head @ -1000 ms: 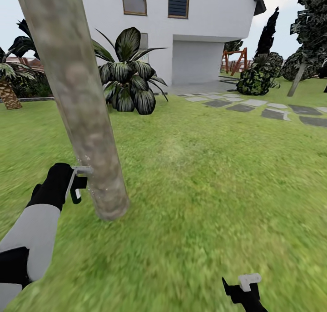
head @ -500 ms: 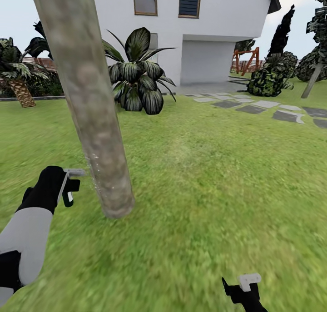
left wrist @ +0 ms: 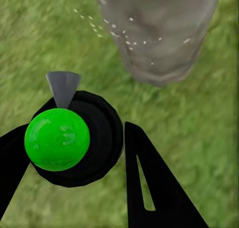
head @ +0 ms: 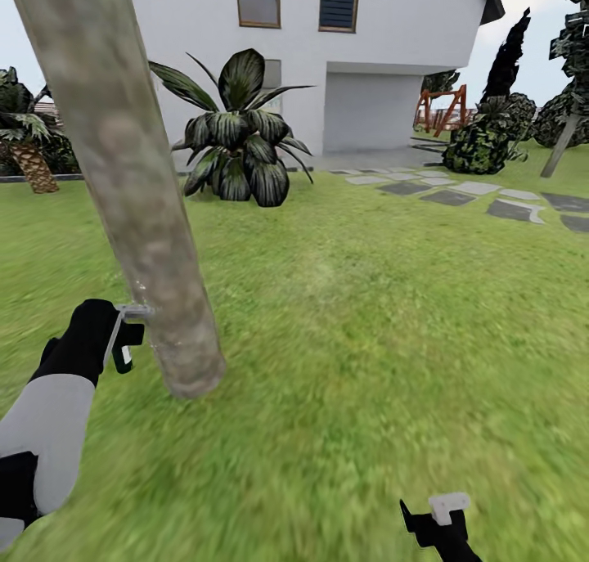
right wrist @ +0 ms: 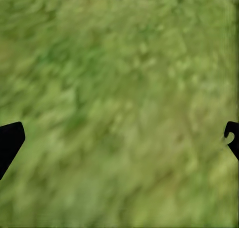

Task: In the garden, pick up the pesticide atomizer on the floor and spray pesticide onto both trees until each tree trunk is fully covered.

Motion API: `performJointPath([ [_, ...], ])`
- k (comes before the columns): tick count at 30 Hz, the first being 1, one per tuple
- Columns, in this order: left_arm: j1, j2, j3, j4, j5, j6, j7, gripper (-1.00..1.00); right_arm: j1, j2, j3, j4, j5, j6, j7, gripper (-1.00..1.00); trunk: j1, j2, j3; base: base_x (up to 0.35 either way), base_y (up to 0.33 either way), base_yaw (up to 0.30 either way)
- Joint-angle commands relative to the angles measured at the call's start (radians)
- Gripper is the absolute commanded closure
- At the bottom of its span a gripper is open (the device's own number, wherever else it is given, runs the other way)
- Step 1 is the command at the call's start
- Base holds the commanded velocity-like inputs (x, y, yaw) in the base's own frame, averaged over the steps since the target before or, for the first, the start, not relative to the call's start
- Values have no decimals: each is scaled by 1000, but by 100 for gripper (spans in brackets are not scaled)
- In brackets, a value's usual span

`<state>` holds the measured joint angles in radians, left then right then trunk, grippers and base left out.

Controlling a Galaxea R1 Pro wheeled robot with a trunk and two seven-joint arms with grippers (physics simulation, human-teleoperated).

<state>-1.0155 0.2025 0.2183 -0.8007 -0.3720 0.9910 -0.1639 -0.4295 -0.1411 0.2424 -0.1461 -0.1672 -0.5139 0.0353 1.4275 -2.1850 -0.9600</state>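
Head view: tree trunk [head: 135,194], mottled grey-beige, leans across the frame from 11 o'clock down to its base on the lawn [head: 368,341] at about 8 o'clock from centre. The foliage is out of frame.

Left gripper [head: 123,333] sits at 8 o'clock, just beside the lower trunk, clamped on the pesticide atomizer [head: 124,345]. The atomizer's pale nozzle arm reaches toward the bark and looks to touch it or nearly so; contact cannot be told for certain. Small white flecks dot the bark near the nozzle.

Left wrist view: the atomizer [left wrist: 74,138] shows as a black round body with a bright green cap and a grey tapered nozzle pointing at the trunk [left wrist: 159,34]. The left gripper's black fingers [left wrist: 149,188] bracket the body on both sides, jaws narrowed onto it. White spray specks scatter over the trunk base and the grass next to it.

Right gripper [head: 438,521] is low at 5 o'clock in the head view, well apart from the trunk, over bare grass. Right wrist view: the black fingertips [right wrist: 10,141] sit at opposite edges of the frame with grass between them, so the jaws stand wide and hold nothing.

Background: white house [head: 368,47] at 12 o'clock, a broad striped-leaf plant [head: 237,137] before it, grey stepping stones [head: 474,194] at 2 o'clock, and a second leaning trunk [head: 564,145] at 3 o'clock, far off.
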Motion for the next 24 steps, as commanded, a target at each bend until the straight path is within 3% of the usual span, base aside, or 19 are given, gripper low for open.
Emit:
performJointPath([
  [1,0,0,0,0,-1,0,0,100,0,0,0,0,0,0,0,-100,0,0,0,202,-227,0],
  [7,-1,0,1,0,-1,1,0,100,0,0,0,0,0,0,0,-100,0,0,0,172,-234,0],
  [14,-1,1,1,-2,-2,1,1,100,0,0,1,-1,0,0,0,-100,0,0,0,16,-270,12],
  [19,-2,2,0,-3,-3,3,2,100,0,0,1,-1,0,0,0,-100,0,0,0,9,-273,234],
  [24,-2,3,2,-5,-4,3,6,100,0,0,1,-1,1,0,0,-100,0,0,0,222,-181,276],
])
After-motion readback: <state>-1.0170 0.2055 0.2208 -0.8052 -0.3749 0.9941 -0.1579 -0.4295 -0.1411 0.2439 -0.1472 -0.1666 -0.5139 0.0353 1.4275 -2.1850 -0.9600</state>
